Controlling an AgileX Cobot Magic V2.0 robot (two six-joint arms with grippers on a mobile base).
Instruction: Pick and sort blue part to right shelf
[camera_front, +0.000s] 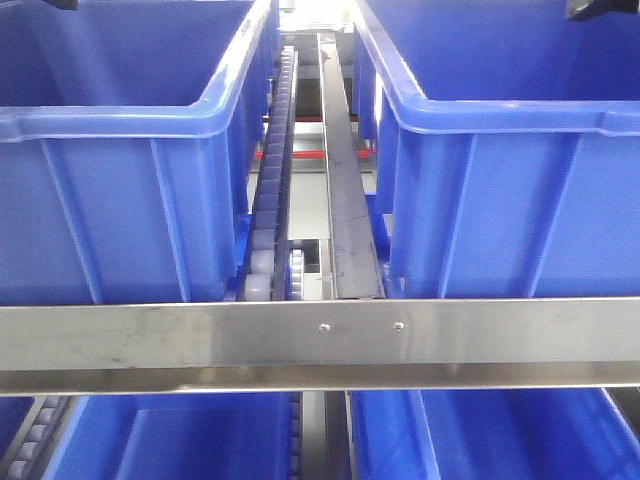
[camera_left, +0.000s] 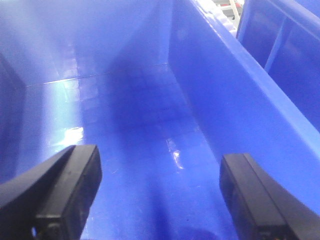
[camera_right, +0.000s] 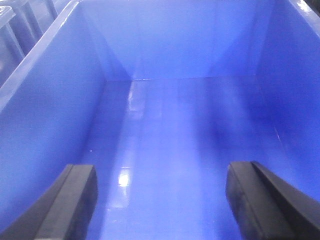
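The blue part I am meant to sort is nowhere I can find: neither wrist view shows anything lying on the bin floors, and from the front I see only the bin walls, not the floors, so I cannot tell where it sits. My left gripper (camera_left: 160, 195) hangs inside the left bin (camera_front: 120, 120) with its fingers (camera_left: 70, 190) spread wide and nothing between them; the glossy floor under it looks bare, save a faint dark patch at the bottom edge of that view that I cannot make out. My right gripper (camera_right: 160, 200) is likewise open and empty, its fingers (camera_right: 75, 200) well apart over the bare floor of the right bin (camera_front: 520, 120). Between the two bins run a roller track (camera_front: 272, 200) and a dark metal rail (camera_front: 345, 180), and a steel crossbar (camera_front: 320, 340) spans the front, with more blue bins on the shelf below. As I judge it, the step is still finding the part, so I would keep both jaws wide, lift clear of the bin walls before moving sideways, and look over the nearer end of each floor before committing to a descent.
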